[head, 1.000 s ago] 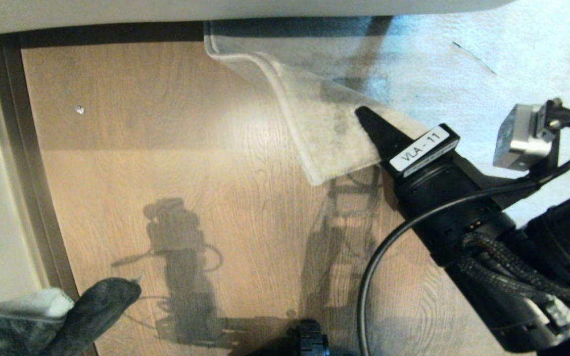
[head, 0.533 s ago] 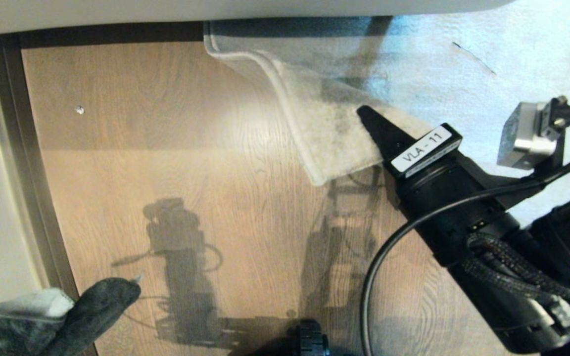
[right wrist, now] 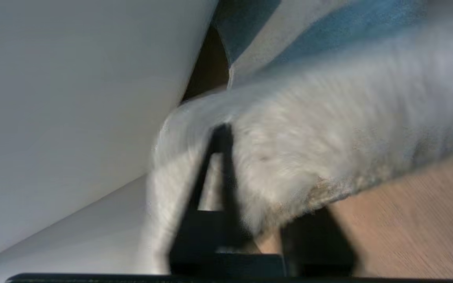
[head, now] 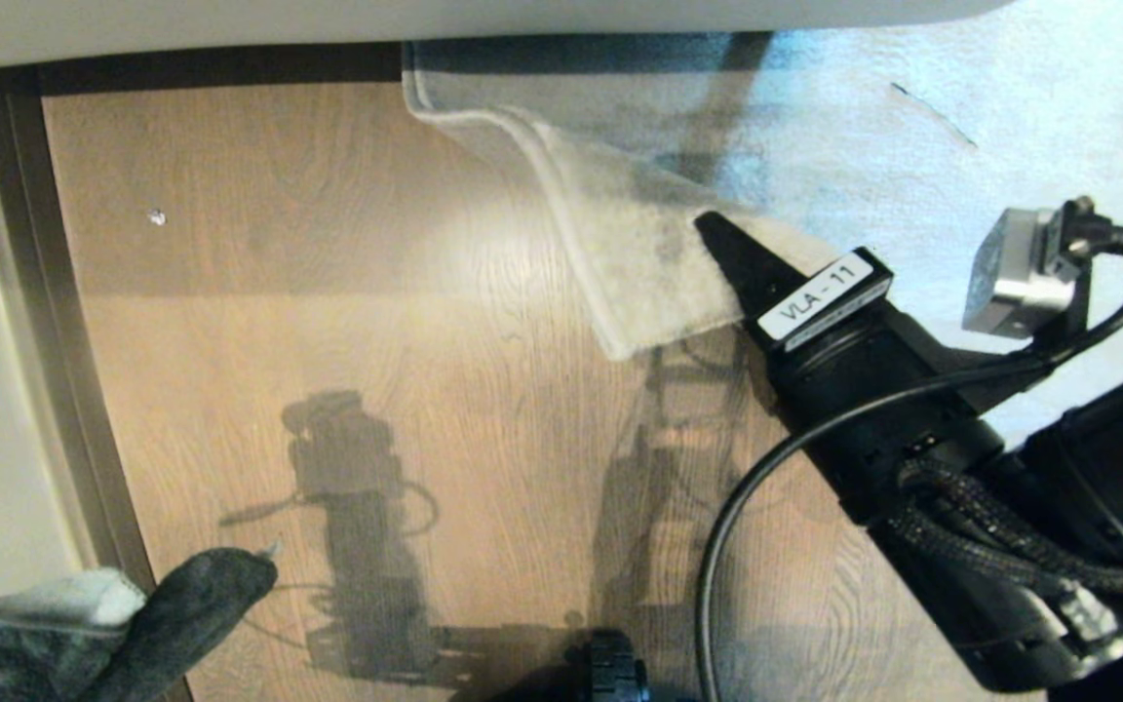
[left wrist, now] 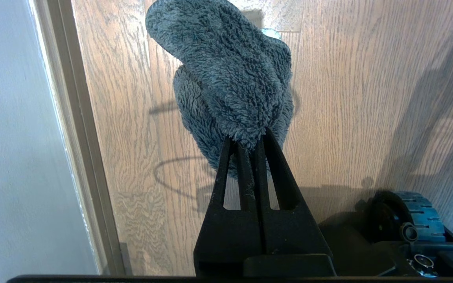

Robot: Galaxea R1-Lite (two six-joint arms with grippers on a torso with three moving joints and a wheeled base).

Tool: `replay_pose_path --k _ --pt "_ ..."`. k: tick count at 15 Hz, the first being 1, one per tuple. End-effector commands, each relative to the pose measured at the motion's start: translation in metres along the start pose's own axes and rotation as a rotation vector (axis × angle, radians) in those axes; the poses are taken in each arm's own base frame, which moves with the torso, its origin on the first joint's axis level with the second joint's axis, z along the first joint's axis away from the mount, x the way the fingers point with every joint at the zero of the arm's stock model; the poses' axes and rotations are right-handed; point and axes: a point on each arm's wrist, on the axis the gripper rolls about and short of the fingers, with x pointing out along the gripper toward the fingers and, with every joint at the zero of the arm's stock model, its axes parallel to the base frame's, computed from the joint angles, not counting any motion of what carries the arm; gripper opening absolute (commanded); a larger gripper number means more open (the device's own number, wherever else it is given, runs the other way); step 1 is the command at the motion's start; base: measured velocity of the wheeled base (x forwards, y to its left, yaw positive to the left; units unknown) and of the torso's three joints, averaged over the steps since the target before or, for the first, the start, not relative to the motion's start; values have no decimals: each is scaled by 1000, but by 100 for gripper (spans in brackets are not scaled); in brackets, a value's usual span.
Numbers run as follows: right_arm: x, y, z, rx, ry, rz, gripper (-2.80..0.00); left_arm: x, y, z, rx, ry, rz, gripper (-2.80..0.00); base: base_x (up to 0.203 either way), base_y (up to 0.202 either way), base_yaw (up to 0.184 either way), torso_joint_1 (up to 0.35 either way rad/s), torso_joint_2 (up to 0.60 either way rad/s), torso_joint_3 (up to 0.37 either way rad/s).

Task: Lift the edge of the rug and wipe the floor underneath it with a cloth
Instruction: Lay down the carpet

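Above the wood floor (head: 347, 292), the rug edge (head: 639, 292) is clamped by the right hand (head: 717, 239); the cloth (left wrist: 230, 86) is gripped in the left hand (left wrist: 248, 141).

The left gripper (left wrist: 246, 143) is clamped on the cloth (left wrist: 230, 86), which hangs bunched from its fingertips above the floor (left wrist: 368, 98). A pale wall (left wrist: 14, 137) and skirting strip (left wrist: 81, 137) run alongside. What looks like a wheel (left wrist: 407, 216) shows near the gripper's base.

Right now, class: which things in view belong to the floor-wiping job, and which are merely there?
Belong to the job:
- rug edge, lifted in the right gripper
- cloth, held by the left gripper
- floor

Merely there:
- skirting strip
- pale speck on the planks
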Motion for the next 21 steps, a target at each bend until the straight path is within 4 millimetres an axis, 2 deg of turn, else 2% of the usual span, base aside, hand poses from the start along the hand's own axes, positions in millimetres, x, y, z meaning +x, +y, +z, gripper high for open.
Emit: replay_pose_path --k 1,8,11,15,17,21 --pt "0 0 0 28 -21 18 0 0 0 0 0 0 0 -280 0 0 0 0 0 0" --pt "-2 -6 -6 69 2 -1 0 0 0 0 0 0 1 -280 0 0 0 0 0 0" --pt "-14 -15 -21 79 74 -40 0 0 0 0 0 0 0 -280 0 0 0 0 0 0" --pt "-30 -13 -30 128 126 -56 0 0 0 0 0 -1 1 -280 0 0 0 0 0 0" --pt "-40 -18 -38 123 167 -85 0 0 0 0 0 0 1 -280 0 0 0 0 0 0" --pt "-44 -29 -49 127 196 -132 0 0 0 0 0 0 0 -280 0 0 0 0 0 0"
